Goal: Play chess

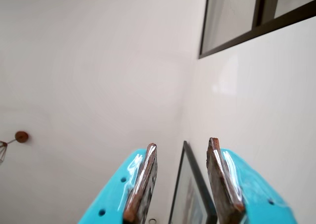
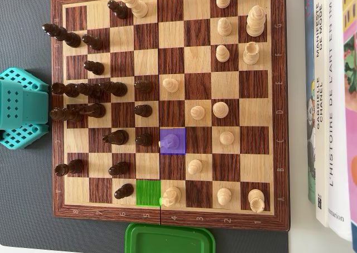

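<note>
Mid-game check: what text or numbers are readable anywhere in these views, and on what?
"L'HISTOIRE DE L'ART EN IMA", cut off: white book spine, overhead view.
"MANIFESTE" "GABRIELLE CHANEL": thinner spine; small, second line uncertain.
Chessboard border: digits and letters, too small to read reliably.
Wrist view: none.

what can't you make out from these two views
- Wrist view: aimed at a wall, so the chessboard is out of frame.
- Overhead view: the gripper isn't visible; only the teal base.
- Overhead view: the piece on the purple square is tinted over, type unclear.
- The green container is cut off by the bottom edge.
</note>
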